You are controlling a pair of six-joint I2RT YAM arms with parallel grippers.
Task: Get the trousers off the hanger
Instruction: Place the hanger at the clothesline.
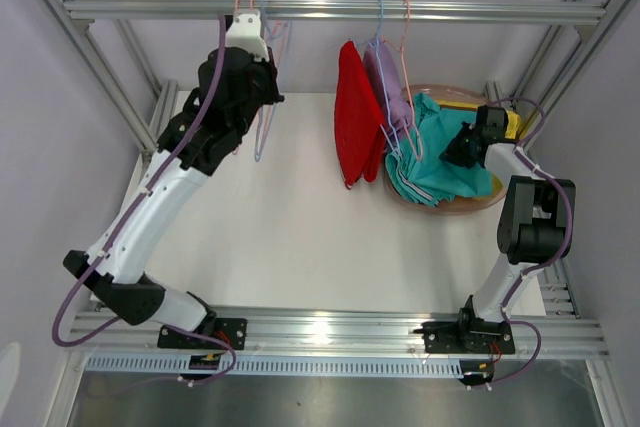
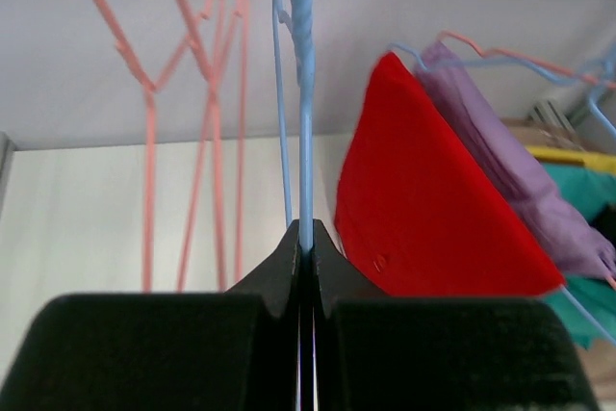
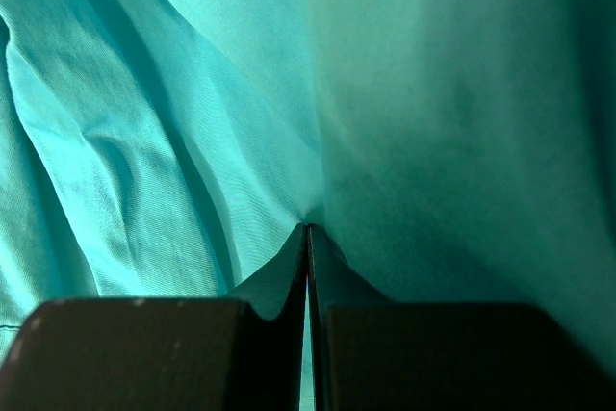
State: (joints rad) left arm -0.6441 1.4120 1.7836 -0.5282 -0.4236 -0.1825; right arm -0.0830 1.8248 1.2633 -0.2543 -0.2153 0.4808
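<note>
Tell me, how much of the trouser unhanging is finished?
Partly: yellow trousers lie in the tub, and pink hangers hang bare. The right claw is shut on the teal trousers over the tub; the left claw pinches a bare blue hanger. Still hanging on the rail: red trousers and lavender trousers.

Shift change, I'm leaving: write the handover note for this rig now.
Left hand: shut on an empty blue hanger at the rail.
Right hand: shut on the teal trousers, draped over the pinkish tub.
Done: yellow trousers lie in the tub.
To do: red trousers and lavender trousers hang on hangers; brown pair not seen.
</note>
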